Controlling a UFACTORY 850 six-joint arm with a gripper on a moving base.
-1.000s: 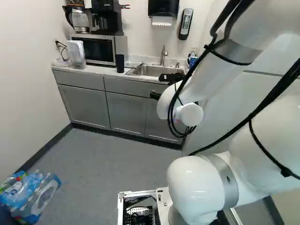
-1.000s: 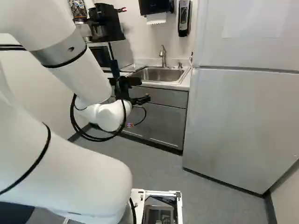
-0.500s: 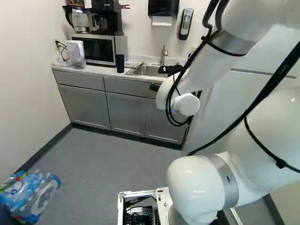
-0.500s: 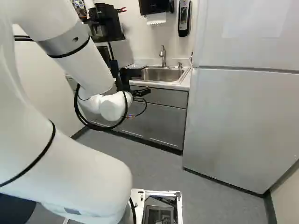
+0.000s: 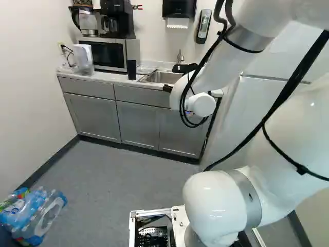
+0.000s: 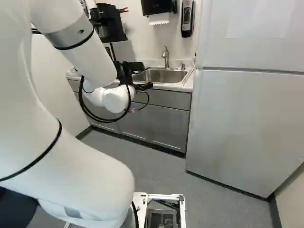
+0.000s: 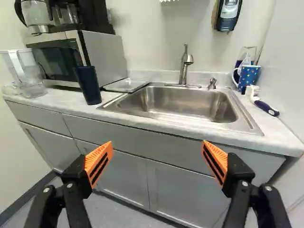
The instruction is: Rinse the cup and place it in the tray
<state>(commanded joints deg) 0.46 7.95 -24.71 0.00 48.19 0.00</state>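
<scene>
- Facing the desk (image 7: 280,128), gripper (image 6: 144,86) hangs out ahead of its front; fingers spread wide, orange pads (image 7: 100,161) apart.
- Dark cup (image 7: 88,85) stands on the desk near the front edge, between microwave (image 7: 107,54) and sink (image 7: 190,104).
- Tray (image 7: 126,85) lies flat just beside the sink, toward the desk's back edge.
- Faucet (image 7: 185,66) stands upright behind the sink basin.
- Dotted mug (image 7: 251,76) near the desk's back corner, on the sink's other side from the tray; brush (image 7: 266,107) lies beside it.
- Clear pitcher (image 7: 28,71) at the desk's opposite end, beside the microwave.
- Coffee maker (image 7: 85,16) sits on top of the microwave.
- Plastic bottles (image 5: 36,213) at the lower left of the left base view.
- Fridge (image 6: 242,118) at the right of the right base view.
</scene>
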